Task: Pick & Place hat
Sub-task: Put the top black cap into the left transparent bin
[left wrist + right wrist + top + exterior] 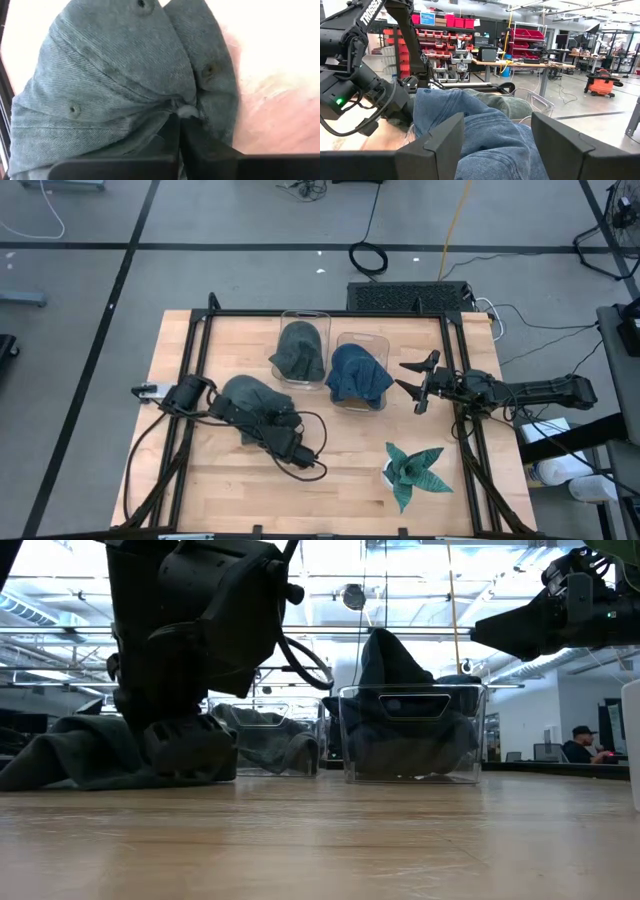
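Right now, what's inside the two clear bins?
The left clear bin holds a grey-green hat, the right clear bin a blue hat. Anything beneath them is covered.

The left gripper (185, 745) presses onto a hat (75, 755) beside two clear bins (412, 735).

The floor (250, 220) is grey, with dark lines and loose cables on it. Far back stand shelves with red bins (452, 22) and a long workbench (520, 64). An orange shop vacuum (601, 81) sits on the right. Bright ceiling lights (420, 560) shine overhead.
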